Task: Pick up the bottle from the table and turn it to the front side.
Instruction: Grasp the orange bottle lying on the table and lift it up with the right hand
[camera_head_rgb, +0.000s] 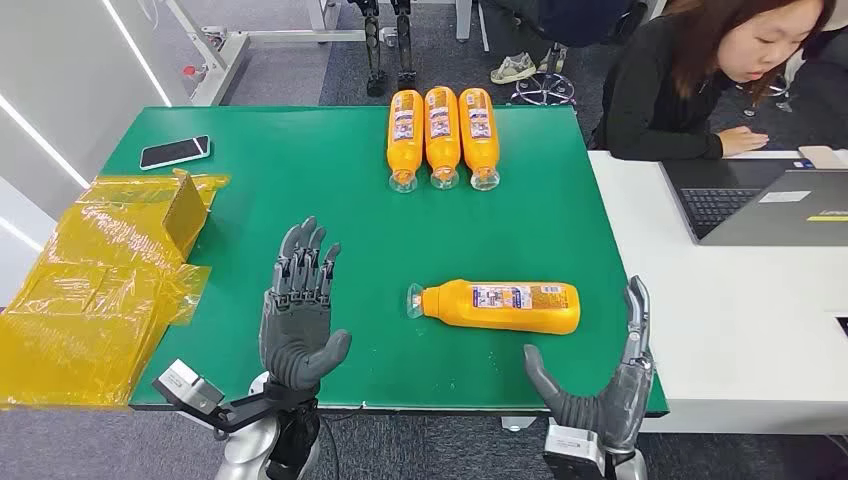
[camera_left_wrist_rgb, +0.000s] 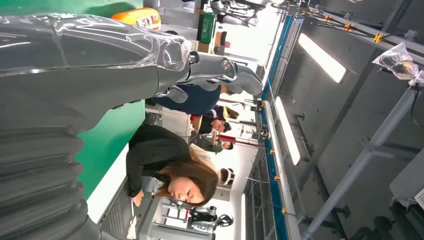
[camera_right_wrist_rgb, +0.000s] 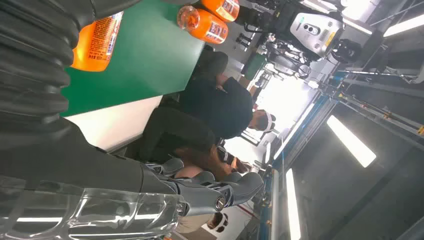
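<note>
bottle (camera_head_rgb: 500, 305) lies on its side near the bench's (camera_head_rgb: 300, 180) front edge, untouched. left robot hand (camera_head_rgb: 300, 310) and right robot hand (camera_head_rgb: 610, 375) are both open and empty. the pick-up has not begun; next, the right robot hand must reach in and close around it.

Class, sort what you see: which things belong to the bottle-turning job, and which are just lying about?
Job:
lone orange bottle lying on its side
left hand
right hand

Lying about:
three orange bottles in a row
phone
yellow plastic wrapping
laptop
</note>
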